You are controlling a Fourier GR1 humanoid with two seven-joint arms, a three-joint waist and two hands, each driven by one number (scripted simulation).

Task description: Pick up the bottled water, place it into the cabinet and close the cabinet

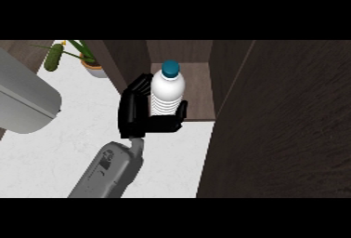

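Head view: left hand (pixel 140 111) curled round the bottled water (pixel 166 93), upright at the open cabinet (pixel 195 88) mouth, above the shelf edge. Best carried deeper, kept vertical, set down before uncurling. Right hand unseen. Door (pixel 288 121) standing open at right.

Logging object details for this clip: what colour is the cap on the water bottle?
Teal blue cap, on the white bottle; seen in the head view.

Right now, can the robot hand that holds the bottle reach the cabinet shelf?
Probably yes. The robot hand holds the bottle upright at the front edge of the cabinet shelf; the door stands open at the right, and nothing shows between them.
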